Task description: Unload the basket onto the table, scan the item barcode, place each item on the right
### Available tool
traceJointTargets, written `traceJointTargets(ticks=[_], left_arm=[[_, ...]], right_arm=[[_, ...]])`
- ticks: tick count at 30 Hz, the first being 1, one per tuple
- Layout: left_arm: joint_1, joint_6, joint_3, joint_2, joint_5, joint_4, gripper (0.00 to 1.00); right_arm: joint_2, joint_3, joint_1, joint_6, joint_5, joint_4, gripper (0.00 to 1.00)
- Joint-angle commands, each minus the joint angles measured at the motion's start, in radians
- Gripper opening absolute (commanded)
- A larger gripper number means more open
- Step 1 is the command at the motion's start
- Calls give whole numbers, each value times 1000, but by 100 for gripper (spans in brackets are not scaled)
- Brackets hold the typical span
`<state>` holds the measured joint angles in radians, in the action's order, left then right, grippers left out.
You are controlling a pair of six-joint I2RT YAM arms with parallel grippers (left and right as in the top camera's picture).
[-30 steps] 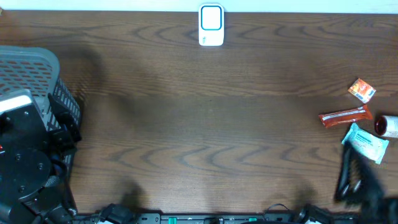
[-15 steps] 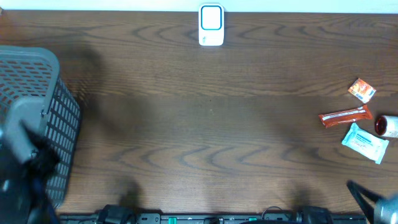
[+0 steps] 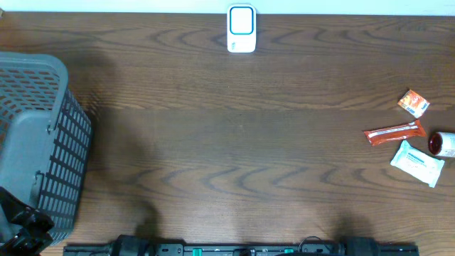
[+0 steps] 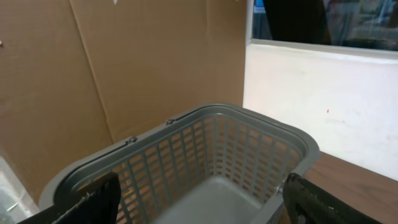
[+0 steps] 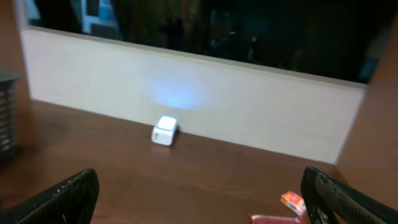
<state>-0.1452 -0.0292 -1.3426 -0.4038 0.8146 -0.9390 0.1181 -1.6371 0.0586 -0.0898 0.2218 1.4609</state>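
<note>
Several items lie at the table's right edge: a small orange packet [image 3: 413,103] [image 5: 292,200], a long red packet [image 3: 394,133], a white and blue pack [image 3: 417,163] and a red-capped round container [image 3: 442,143]. The white barcode scanner [image 3: 242,29] [image 5: 165,130] stands at the far middle edge. My left gripper [image 4: 199,208] hangs open and holds nothing above the grey basket [image 4: 205,155]. My right gripper [image 5: 202,205] is open and holds nothing, high above the table's level, well short of the items. The overhead view does not show it.
The grey mesh basket [image 3: 35,142] fills the left side of the table. A dark piece of my left arm [image 3: 18,233] shows at the bottom left corner. A white wall [image 5: 186,81] rises behind the scanner.
The left arm has pulled back from over the basket toward the bottom left corner. The right arm has left the overhead view at the bottom right. The items have not moved.
</note>
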Motion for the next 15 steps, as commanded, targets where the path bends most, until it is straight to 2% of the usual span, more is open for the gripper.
traceJointTargets(ticks=[1,8,15], left_arm=[[8,1,7,3,6,0,84],[46,1,8,7,6,0,84],[49,1,10,43,6,0,84]], right_arm=[[-22,76,-19,26,-62,-2,99],[-23,232,-19,155,-153,-13,99],[-23,451,-17,190,-153,-278,99]])
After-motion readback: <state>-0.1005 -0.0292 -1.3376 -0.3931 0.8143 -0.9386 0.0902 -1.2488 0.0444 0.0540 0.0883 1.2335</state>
